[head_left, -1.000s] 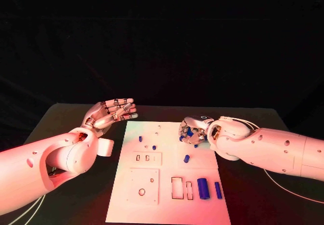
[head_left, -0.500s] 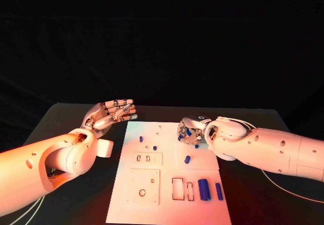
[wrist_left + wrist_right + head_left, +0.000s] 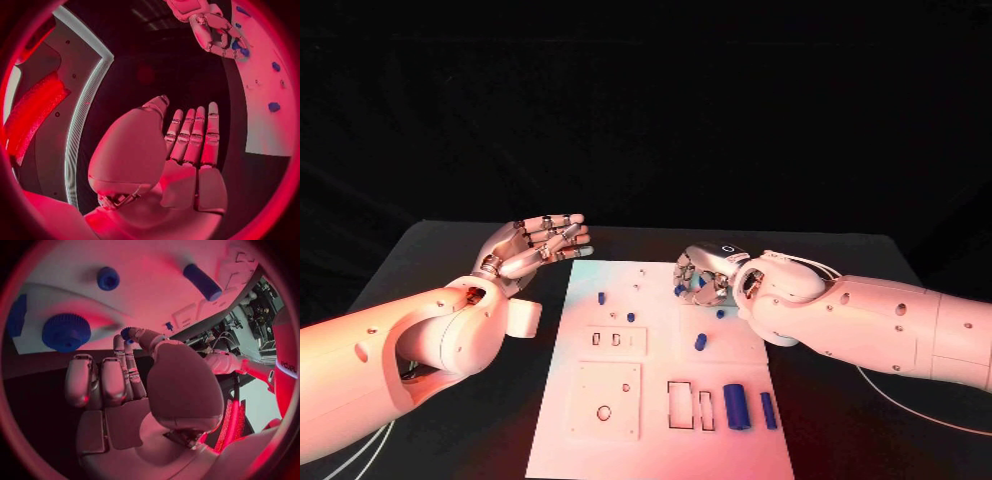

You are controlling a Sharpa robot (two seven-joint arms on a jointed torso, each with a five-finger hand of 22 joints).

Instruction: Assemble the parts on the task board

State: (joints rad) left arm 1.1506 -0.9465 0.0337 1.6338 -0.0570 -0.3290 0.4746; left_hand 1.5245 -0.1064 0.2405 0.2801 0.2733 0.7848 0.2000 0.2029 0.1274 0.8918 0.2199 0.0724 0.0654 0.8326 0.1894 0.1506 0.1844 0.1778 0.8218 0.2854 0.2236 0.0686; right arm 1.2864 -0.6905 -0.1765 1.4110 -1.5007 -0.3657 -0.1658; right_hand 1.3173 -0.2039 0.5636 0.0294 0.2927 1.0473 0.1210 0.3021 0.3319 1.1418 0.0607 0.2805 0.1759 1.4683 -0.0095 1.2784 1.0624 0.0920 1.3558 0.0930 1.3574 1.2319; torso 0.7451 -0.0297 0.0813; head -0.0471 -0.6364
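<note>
- No readable writing on the task board (image 3: 661, 420).
- Right hand (image 3: 704, 277) hovers over the board's far right part, pinching a small blue part (image 3: 127, 334) at its fingertips, as the right wrist view shows.
- Left hand (image 3: 535, 243), fingers apart and holding nothing, stays beside the board's far left corner.
- Since earlier, the right hand has crept slightly leftward.

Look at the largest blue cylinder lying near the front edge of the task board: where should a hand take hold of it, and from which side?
Grip the large blue cylinder across its middle, coming straight down from above. It lies flat on the task board, its long axis running front to back, so its curved flanks face left and right. A slimmer blue part lies close alongside, so fingers must slip between them.
</note>
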